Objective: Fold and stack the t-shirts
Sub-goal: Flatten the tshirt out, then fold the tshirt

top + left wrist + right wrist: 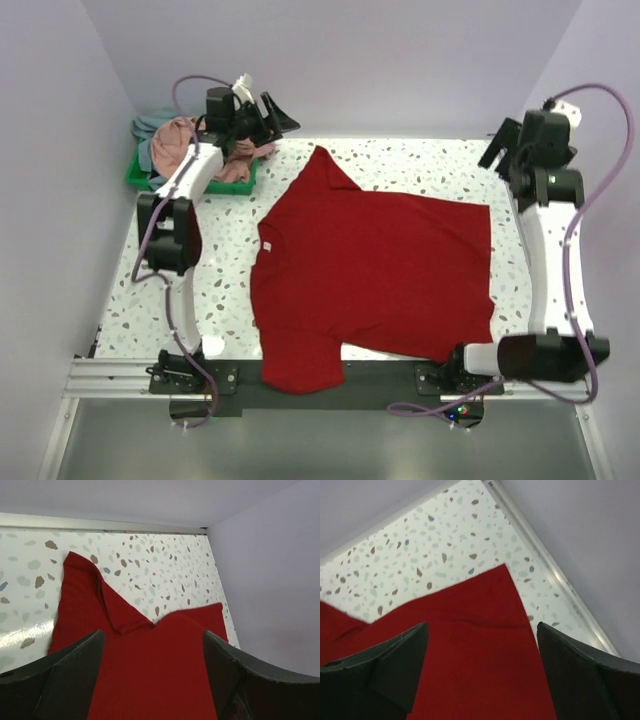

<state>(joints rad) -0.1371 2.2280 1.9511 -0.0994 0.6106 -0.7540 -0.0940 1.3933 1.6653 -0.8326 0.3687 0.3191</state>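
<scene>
The bright red t-shirt (370,270) lies spread flat on the speckled table, collar to the left, one sleeve toward the back and one hanging over the near edge. It also shows in the left wrist view (150,675) and the right wrist view (470,675). My left gripper (280,115) is open and empty, raised beyond the shirt's far sleeve (82,580). My right gripper (498,150) is open and empty, raised beyond the shirt's far hem corner (502,587). The dusty pink t-shirt (232,168) and the grey-blue t-shirt (150,125) lie crumpled in the tray.
A green tray (135,180) stands at the back left corner, partly behind my left arm. Pale walls close the table at the back and on both sides. A metal rail (120,372) runs along the near edge.
</scene>
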